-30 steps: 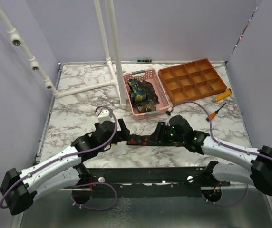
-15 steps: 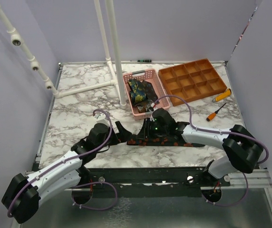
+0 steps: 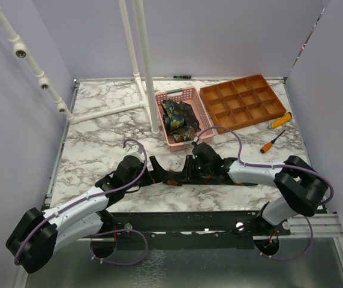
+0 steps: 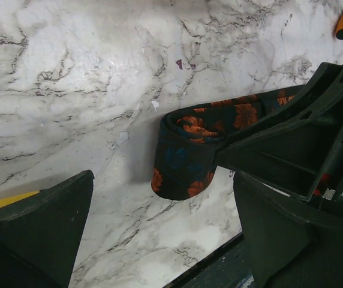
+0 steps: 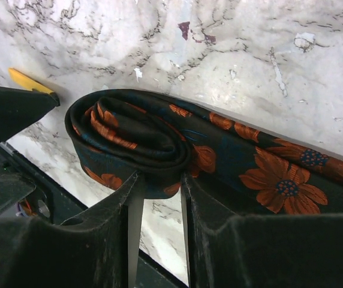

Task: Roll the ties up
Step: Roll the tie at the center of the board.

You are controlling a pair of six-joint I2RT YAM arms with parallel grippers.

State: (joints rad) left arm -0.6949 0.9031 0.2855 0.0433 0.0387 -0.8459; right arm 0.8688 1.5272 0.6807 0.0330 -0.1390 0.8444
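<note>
From above, we see the flowered tie (image 3: 172, 178) lying along the near part of the marble table (image 3: 99, 138), stretched out between the two arms. The left gripper (image 3: 158, 170) is at its left end and the right gripper (image 3: 186, 171) is just beside it on the strip. Behind them, the other ties (image 3: 177, 117) lie heaped in a pink basket (image 3: 202, 114). An orange tray (image 3: 243, 102) and two screwdrivers (image 3: 274, 133) lie farther right.

At the left wrist, we find the left gripper (image 4: 165, 240) spread wide, with nothing between its fingers (image 4: 39, 231). The tie's end (image 4: 183, 159) is curled into a loose loop on the marble ahead of it, apart from both fingers. The right gripper (image 4: 291, 144) reaches into that loop from the right.

At the right wrist, we see the right gripper (image 5: 155, 198) drawn nearly closed, with only a narrow slit left. The near edge of the rolled end (image 5: 129, 135) is nipped between its fingertips (image 5: 186, 204). The unrolled tie runs off to the right, flat on the table. Both fingers of the left gripper (image 5: 9, 111) show at the left, clear of the roll.
</note>
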